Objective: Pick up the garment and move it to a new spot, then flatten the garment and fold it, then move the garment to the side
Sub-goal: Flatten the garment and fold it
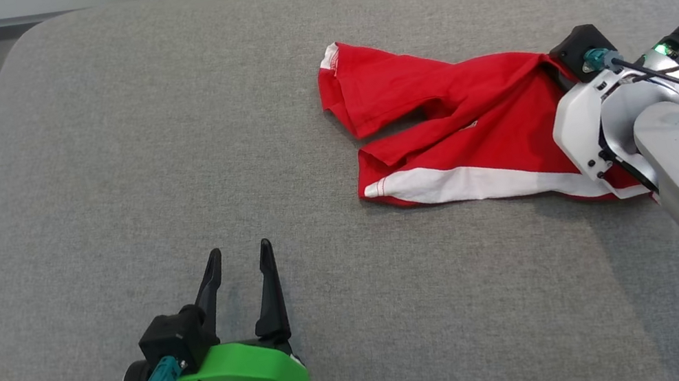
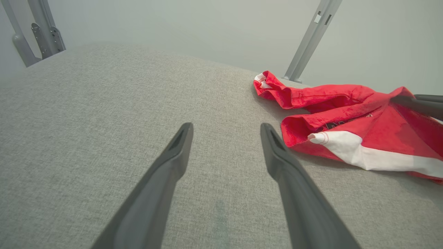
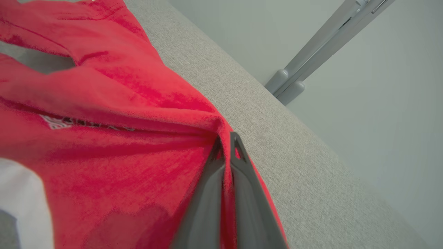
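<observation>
Red garment (image 1: 473, 118) stretches left from the right pincer (image 3: 226, 142), clamped on its right end; left pincer (image 1: 239, 253), apart, hovers lower left.

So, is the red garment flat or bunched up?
Bunched up: the garment lies in overlapping folds, with the right tool shut on a pinch of its fabric.

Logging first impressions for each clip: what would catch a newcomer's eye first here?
A crumpled red garment with a white band lies right of centre on the grey padded surface. The right gripper is shut on a fold at its right side. The left gripper hangs open over the surface at lower left.
</observation>
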Controlling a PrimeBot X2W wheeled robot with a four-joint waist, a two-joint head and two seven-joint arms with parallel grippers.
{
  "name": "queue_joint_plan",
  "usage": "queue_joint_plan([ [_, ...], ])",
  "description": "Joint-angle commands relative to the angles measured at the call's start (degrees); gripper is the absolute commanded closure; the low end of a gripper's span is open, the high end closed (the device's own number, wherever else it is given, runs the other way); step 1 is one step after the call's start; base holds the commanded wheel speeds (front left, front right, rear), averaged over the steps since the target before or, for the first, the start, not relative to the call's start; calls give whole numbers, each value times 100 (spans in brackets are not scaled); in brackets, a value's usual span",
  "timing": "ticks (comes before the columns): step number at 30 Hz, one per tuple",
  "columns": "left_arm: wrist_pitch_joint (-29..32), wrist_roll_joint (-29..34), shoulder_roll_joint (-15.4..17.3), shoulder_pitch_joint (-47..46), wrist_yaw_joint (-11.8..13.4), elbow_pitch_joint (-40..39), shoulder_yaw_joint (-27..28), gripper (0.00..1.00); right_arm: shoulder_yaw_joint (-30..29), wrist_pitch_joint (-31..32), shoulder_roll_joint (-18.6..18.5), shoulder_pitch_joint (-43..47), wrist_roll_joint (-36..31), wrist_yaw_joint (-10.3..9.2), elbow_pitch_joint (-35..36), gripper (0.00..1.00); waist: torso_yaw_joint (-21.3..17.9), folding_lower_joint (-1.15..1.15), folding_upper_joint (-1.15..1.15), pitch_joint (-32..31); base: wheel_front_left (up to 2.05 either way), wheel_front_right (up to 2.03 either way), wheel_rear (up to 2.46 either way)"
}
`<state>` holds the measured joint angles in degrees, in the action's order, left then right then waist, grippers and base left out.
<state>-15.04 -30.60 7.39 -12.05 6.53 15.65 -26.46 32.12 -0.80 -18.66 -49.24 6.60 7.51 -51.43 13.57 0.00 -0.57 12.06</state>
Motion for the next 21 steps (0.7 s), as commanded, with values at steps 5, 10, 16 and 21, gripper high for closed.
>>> queue_joint_plan([
  [5, -13, 117, -88, -129, -90, 80, 58, 0, 126, -199, 11, -286, 169, -4, -556, 100, 206, 0, 57, 205, 0, 0, 0],
  [10, -13, 217, -101, -72, -111, 118, 189, 0, 190, -572, 107, -444, 461, -3, -929, 0, 12, 0, 57, 174, 0, 0, 0],
  [16, -13, 341, -39, -33, -127, 31, 267, 0, 172, -1051, 185, -525, 1040, -4, -768, 0, -431, 0, 57, 16, 0, 0, 0],
  [21, -14, 432, 20, 46, -97, -111, 279, 0, 40, -1334, 13, -344, 1390, -3, -363, 0, -823, 0, 57, -145, 0, 0, 0],
])
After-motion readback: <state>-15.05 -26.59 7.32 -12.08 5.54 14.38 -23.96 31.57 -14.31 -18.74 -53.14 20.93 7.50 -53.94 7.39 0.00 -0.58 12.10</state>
